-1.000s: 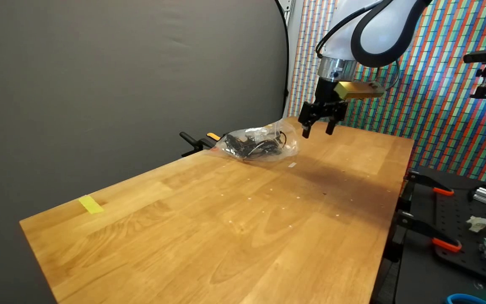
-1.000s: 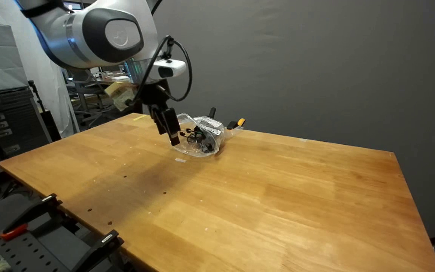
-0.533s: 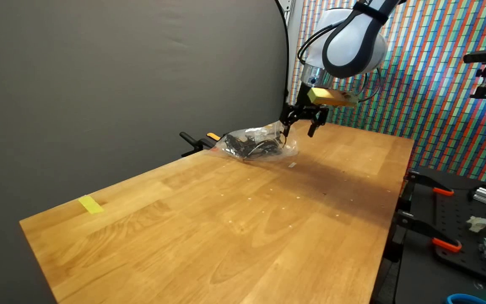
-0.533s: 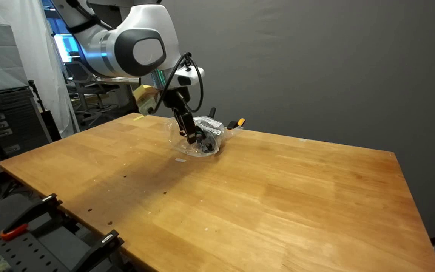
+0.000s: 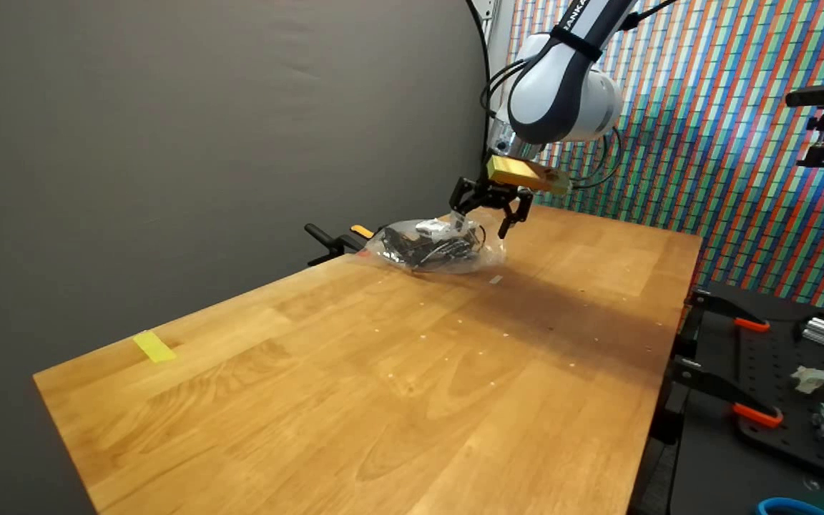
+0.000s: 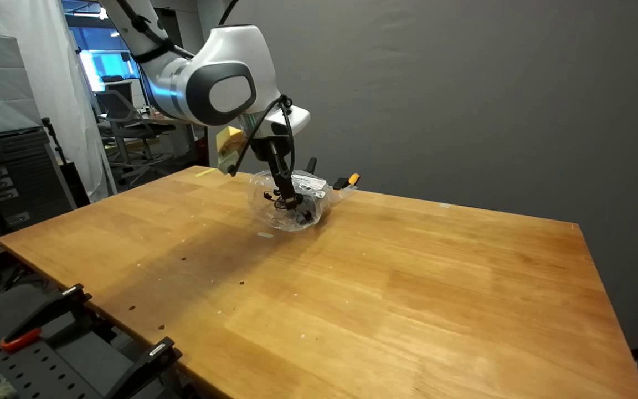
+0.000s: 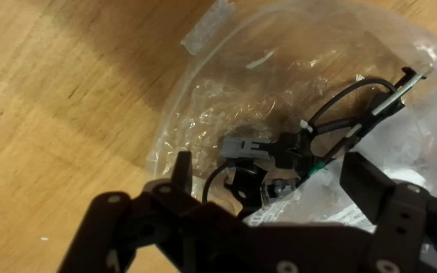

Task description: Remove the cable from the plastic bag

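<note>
Near 2 parted fingers (image 7: pixel 364 187), the bag (image 7: pixel 218 98) holds the cable (image 7: pixel 334 125).

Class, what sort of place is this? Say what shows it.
Probably a robotics lab or workshop, judging by the robot arm, the dark board full of holes and the office chair in the background.

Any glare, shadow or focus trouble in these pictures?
Wrist view: bright glints on the plastic bag, the gripper dark and slightly soft; both exterior views: a broad, soft-edged shadow across the table; in an exterior view, a bluish bright patch in the background.
</note>
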Controlling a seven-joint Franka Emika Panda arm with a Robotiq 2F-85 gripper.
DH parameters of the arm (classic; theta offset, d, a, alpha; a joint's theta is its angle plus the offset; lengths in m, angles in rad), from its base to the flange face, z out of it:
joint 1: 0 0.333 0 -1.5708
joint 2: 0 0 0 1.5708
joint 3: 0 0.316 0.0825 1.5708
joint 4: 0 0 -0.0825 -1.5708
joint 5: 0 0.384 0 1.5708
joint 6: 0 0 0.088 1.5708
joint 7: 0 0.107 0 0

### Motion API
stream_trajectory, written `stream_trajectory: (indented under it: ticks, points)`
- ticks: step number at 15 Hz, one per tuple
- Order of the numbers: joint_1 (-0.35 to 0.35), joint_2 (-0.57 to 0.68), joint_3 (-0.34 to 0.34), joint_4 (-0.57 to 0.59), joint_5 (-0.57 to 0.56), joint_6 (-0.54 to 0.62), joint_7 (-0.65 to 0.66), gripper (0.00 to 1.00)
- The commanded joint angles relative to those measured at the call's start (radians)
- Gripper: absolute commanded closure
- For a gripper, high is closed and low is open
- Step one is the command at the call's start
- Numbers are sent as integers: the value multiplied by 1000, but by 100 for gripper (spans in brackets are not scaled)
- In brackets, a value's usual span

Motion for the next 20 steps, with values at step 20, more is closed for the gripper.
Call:
stream_trajectory:
  ticks: [20]
  points:
    - [-6, -38, 165, -42, 251, -11, -43, 0]
